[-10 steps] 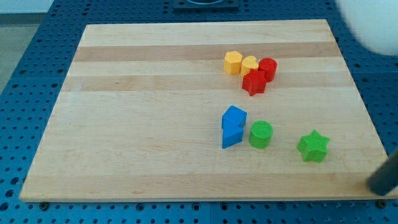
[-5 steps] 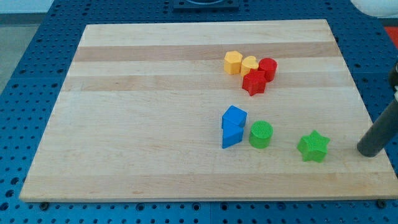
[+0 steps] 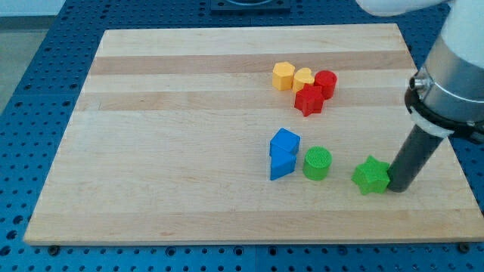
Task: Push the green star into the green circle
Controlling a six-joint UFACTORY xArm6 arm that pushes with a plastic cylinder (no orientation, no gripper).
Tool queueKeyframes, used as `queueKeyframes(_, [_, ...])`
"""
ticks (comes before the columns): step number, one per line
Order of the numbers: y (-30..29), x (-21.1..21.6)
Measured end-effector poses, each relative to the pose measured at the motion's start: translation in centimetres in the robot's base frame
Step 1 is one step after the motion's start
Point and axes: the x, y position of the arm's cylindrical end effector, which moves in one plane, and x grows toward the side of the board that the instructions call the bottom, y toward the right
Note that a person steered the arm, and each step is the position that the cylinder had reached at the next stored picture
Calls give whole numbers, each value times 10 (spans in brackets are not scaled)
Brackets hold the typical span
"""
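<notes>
The green star [image 3: 370, 175] lies on the wooden board [image 3: 189, 151] near the view's lower right. The green circle [image 3: 317, 163], a short cylinder, stands a little to the star's left, with a gap between them. My tip [image 3: 398, 187] is down on the board, touching the star's right side. The dark rod rises from it up and to the right.
Two blue blocks [image 3: 283, 153] sit touching each other just left of the green circle. A cluster of two yellow blocks [image 3: 292, 77], a red cylinder [image 3: 326, 82] and a red star [image 3: 308, 100] lies toward the view's top. The board's right edge [image 3: 442, 136] is near the rod.
My tip came in from the lower right edge, moved left to the green star and pushed it a little left toward the green circle. The other blocks have not moved.
</notes>
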Motion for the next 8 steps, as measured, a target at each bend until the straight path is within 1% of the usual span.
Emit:
queueKeyframes(4, [-26,-1])
queueKeyframes(8, [-55,-16])
